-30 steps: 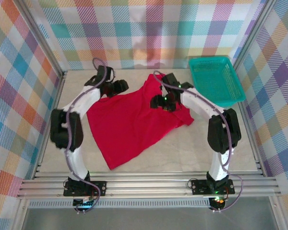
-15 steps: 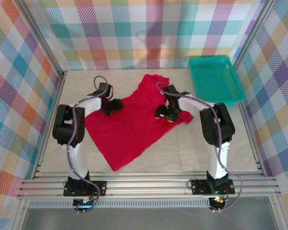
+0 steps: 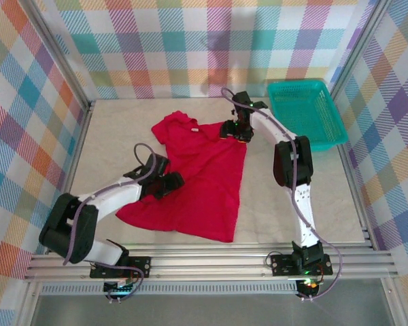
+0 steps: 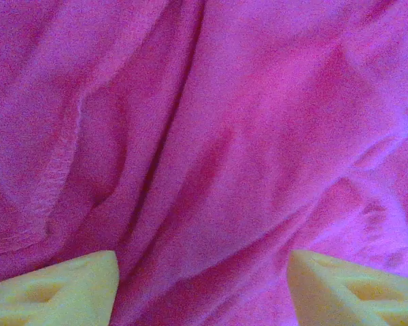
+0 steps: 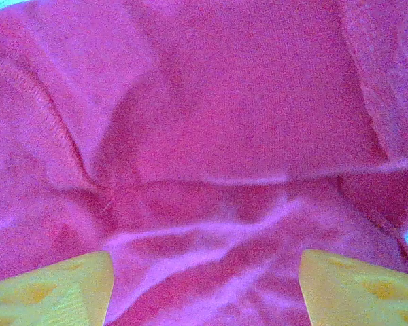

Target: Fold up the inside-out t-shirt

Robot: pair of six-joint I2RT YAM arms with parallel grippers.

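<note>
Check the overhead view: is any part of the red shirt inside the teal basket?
No, the t-shirt lies left of the teal basket, not touching it.

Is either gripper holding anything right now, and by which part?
Nothing is held: the left gripper and right gripper stand open over the red t-shirt.
</note>
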